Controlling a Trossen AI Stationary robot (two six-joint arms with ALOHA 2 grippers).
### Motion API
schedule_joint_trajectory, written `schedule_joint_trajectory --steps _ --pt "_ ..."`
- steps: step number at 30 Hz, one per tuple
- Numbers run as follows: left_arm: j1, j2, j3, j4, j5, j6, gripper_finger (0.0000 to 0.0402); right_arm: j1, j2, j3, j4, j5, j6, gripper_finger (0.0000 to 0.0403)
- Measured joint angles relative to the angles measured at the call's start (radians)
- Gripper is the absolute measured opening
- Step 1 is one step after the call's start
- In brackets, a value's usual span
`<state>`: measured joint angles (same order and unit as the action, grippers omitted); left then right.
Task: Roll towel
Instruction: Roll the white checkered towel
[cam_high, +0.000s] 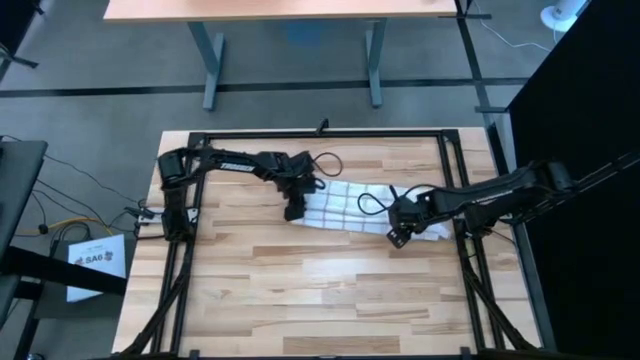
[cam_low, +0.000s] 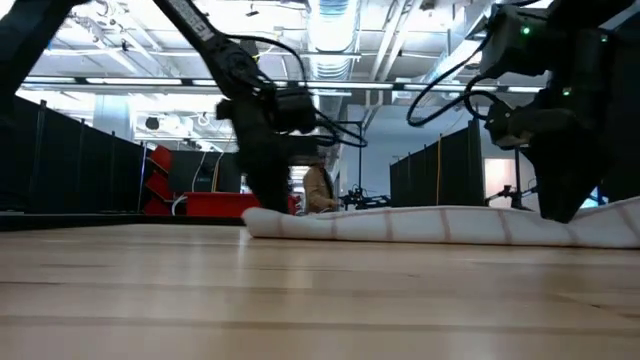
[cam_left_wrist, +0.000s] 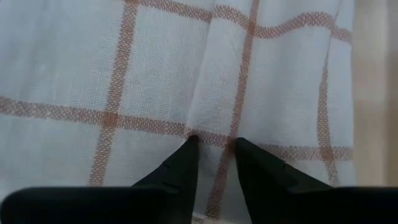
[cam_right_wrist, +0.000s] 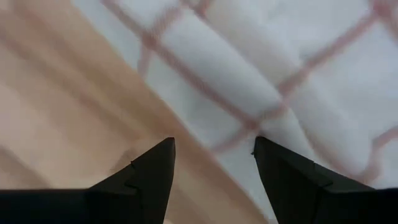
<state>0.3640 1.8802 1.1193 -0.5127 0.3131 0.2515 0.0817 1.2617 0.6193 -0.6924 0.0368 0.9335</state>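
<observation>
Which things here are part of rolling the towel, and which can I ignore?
Part of the job:
- towel, lying bunched on the table
- left gripper, fingers nearly closed, pinching a fold of the cloth
- right gripper, open, at the towel's other end

Ignore:
- paper sheet on the floor beside the table
- desk beyond the table

A light wooden worktop (cam_high: 300, 290) in a black frame stands on grey floor (cam_high: 100, 60). Beyond its far edge is a desk (cam_high: 280, 10). Black partitions (cam_low: 70, 160), a red cabinet (cam_low: 200, 203) and bright ceiling lights (cam_low: 330, 30) fill the room.
</observation>
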Motion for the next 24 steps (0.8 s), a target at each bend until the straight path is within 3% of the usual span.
schedule_joint_trajectory --steps 6,10,15,20,24 --pt "-0.091 -0.185 -0.215 0.002 -0.021 -0.101 0.0078 0.081 0.004 0.000 0.091 -0.015 -0.003 0.0207" --pt "-0.181 -0.295 -0.308 -0.019 -0.077 -0.196 0.0077 0.128 0.003 0.000 0.133 -0.014 -0.117 0.0207" --pt "-0.235 -0.487 -0.256 -0.051 -0.188 -0.283 0.0077 0.145 0.002 0.043 0.185 -0.011 -0.368 0.0207" --pt "-0.300 -0.600 -0.187 -0.080 -0.186 -0.428 0.0077 0.094 0.002 0.131 0.084 0.023 -0.596 0.0207" --pt "-0.359 -0.592 -0.170 -0.082 -0.150 -0.552 0.0078 0.025 0.002 0.189 0.007 0.042 -0.787 0.0208"
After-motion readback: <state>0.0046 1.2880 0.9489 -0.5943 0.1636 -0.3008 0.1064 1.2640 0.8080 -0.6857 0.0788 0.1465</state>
